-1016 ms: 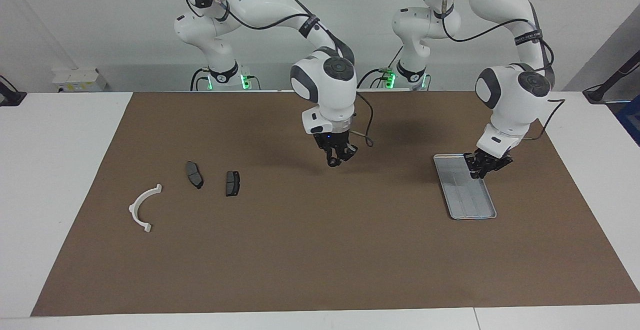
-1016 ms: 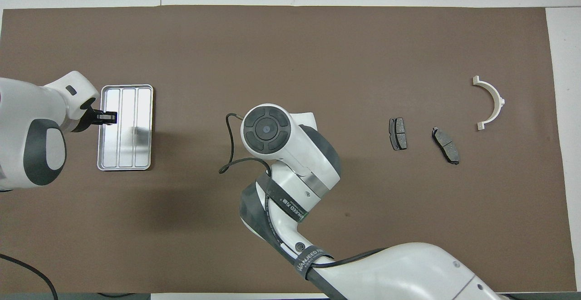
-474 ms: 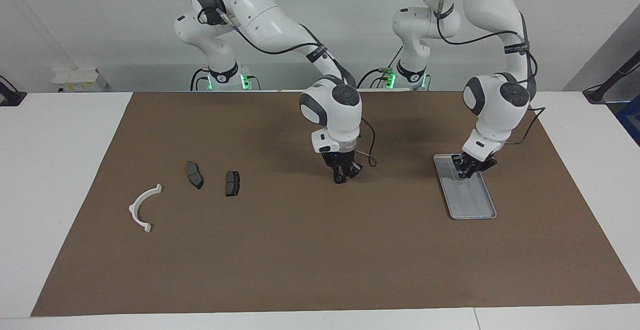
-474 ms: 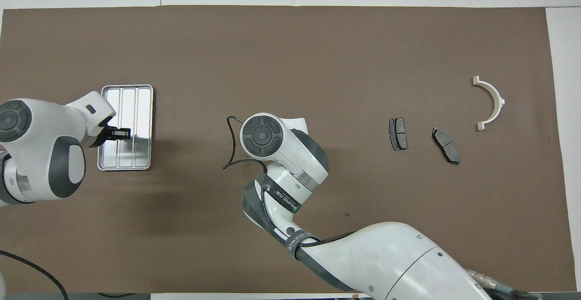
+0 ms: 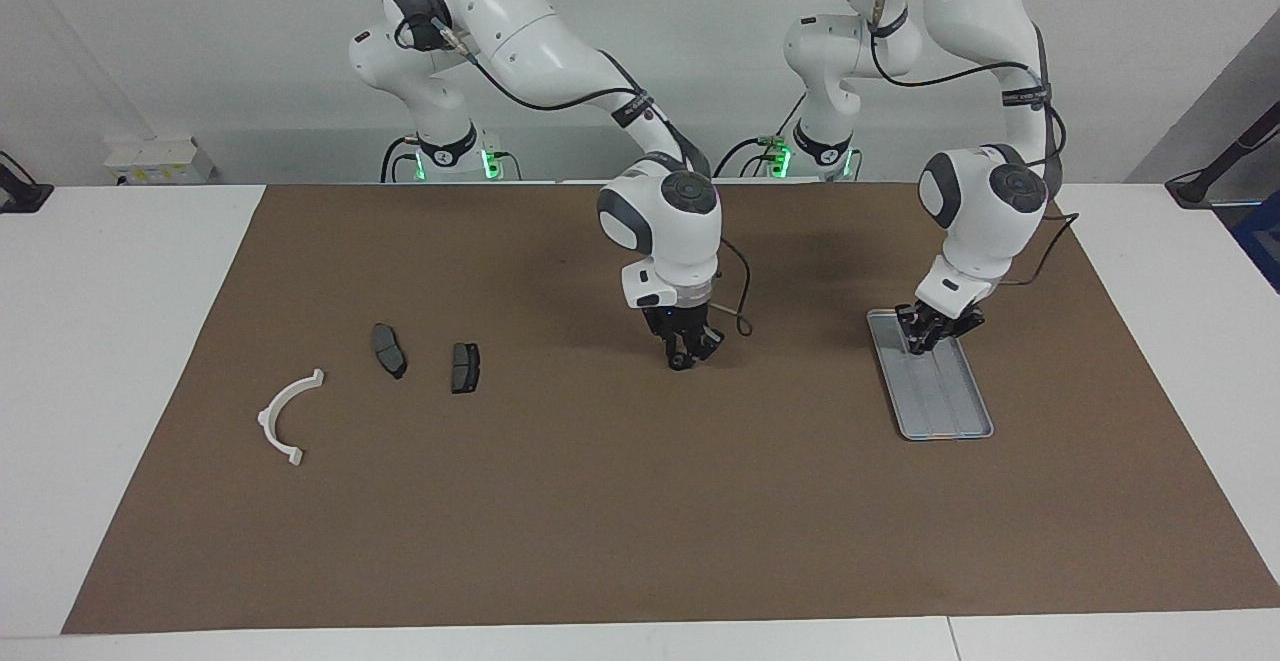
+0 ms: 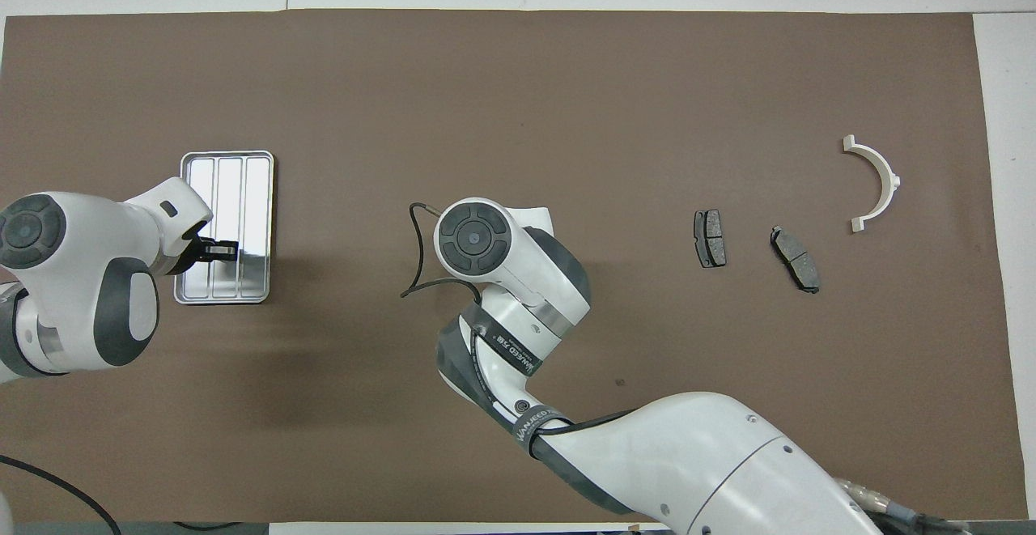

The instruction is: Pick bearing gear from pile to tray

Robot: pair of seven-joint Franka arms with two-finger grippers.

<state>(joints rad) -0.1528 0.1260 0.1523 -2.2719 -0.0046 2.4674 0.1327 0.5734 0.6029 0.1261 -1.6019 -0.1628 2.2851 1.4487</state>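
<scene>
The silver tray (image 5: 945,396) lies on the brown mat toward the left arm's end of the table; it also shows in the overhead view (image 6: 243,183). My left gripper (image 5: 925,334) is low over the tray's end nearer to the robots, and shows in the overhead view (image 6: 218,250). My right gripper (image 5: 684,353) hangs low over the middle of the mat; in the overhead view its own wrist hides it. The pile lies toward the right arm's end: a white half-ring bracket (image 5: 283,417) (image 6: 880,181) and two dark brake pads (image 5: 388,349) (image 5: 465,367). A small black round piece shows in my right gripper's fingers.
The brown mat (image 5: 640,521) covers most of the white table. A loose black cable (image 6: 414,252) loops out beside the right wrist. A tiny dark speck (image 6: 620,382) sits on the mat nearer to the robots than the brake pads.
The right gripper came down from higher up to just above the middle of the mat. The left gripper moved along the tray toward the robots and lowered. The pile and tray did not move.
</scene>
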